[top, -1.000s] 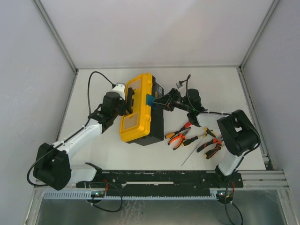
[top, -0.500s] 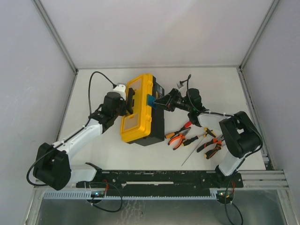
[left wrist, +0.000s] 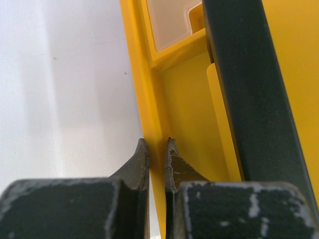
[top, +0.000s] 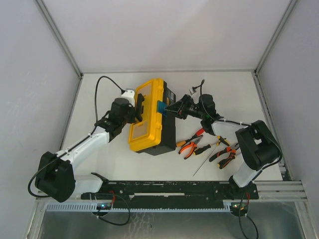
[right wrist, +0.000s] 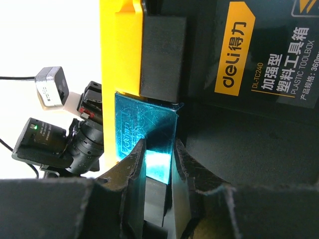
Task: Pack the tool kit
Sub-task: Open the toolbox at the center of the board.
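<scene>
Found the left gripper (left wrist: 157, 149) pinching the left rim of the yellow lid (left wrist: 149, 89), jaws nearly together on that thin wall. Placed the toolbox (top: 149, 119) mid-table, lid apparently shut, black handle (left wrist: 249, 99) just beside the pinch. Judged the shell stiff, hard plastic, smooth enough to slip under narrow fingers. Probably light with the tools out, heavier once filled. Judged rim and handle the sound holds for bracing, and the teal latch (right wrist: 144, 134) the small flexing part to pull gently. Found the right gripper (right wrist: 158, 159) clamped on that latch at the box's right face. Saw pliers (top: 188, 147) and a screwdriver (top: 205, 160) loose on the table (top: 234, 94), right of the box and apart from it. Could not see the inner tray or anything inside. Could not tell whether the latch was engaged.
</scene>
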